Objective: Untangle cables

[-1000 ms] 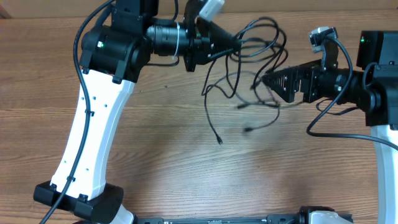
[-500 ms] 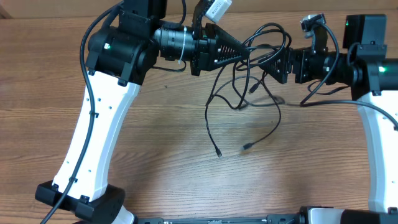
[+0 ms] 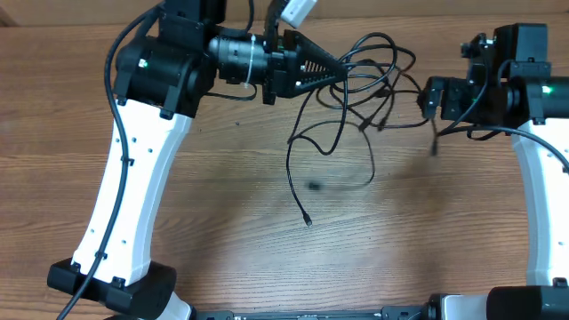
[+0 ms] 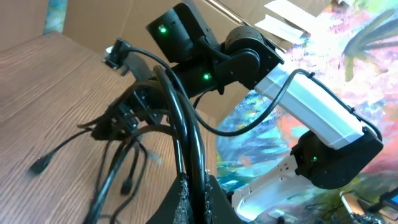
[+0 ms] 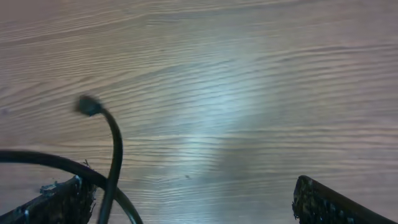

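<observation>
Over the far middle of the worktop point(image 3: 231, 178), the cables point(image 3: 369, 76) hang in loose black loops off the tip of the left fingers point(image 3: 320, 69), which point right from the left arm point(image 3: 133, 178). From overhead you get the whole spread: loops bunched just right of those fingertips, and one long strand running toward the near side and ending in a small plug point(image 3: 308, 222) near mid-worktop, well apart from the bunch. At the far right sits the right arm point(image 3: 524, 98), its tip facing the tangle and close to the outermost loops; from up here I cannot tell whether it touches them.

Now the left wrist camera, and it gives what overhead cannot: the left fingers clenched tight, a few cords pinched between them and arching up and away. Several plug ends dangle on the left above the wood grain, and the right arm shows its green lights beyond the cords.

Right wrist camera looks down at bare wood. The right fingers point(image 5: 323, 200) are spread wide, one at each lower corner, nothing gripped between them. One cord curves past just beside the left-hand finger, its plug end blurred; whether it touches, I cannot tell
</observation>
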Controlling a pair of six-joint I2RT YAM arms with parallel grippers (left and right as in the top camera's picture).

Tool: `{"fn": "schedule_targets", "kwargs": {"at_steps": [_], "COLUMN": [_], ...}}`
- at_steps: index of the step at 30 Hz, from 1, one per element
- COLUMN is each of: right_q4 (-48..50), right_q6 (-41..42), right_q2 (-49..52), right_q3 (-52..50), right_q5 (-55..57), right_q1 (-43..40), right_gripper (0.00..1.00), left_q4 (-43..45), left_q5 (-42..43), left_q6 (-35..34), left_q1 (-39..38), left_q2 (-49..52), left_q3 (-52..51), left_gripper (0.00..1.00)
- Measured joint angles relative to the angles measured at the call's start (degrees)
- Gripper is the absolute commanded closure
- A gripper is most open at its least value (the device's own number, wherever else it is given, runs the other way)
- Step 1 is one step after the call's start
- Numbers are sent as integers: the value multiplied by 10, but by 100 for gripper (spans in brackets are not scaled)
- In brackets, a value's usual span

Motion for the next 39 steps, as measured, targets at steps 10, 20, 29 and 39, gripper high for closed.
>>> {"fn": "schedule_targets", "kwargs": {"at_steps": [10,20,29,39], "right_q4": [1,-60,-61,-31], "right_q6": [-28,-272,-434,-484], "right_q2": [0,0,0,0], "right_q3": [0,0,0,0], "right_q5": [-147,-467,-609,-689], "right_q1": [-2,-2,-2,73], "right_gripper": [0,0,0,14], "left_q4": [-50,-160,-356,-385], "left_q5": [-56,-123,-144,-152], "left_q6": [0,106,411,575], "left_q1": [28,50,49,33], "left_q2": [0,0,0,0], "left_q3": [0,0,0,0], "left_gripper": [96,96,96,96]}}
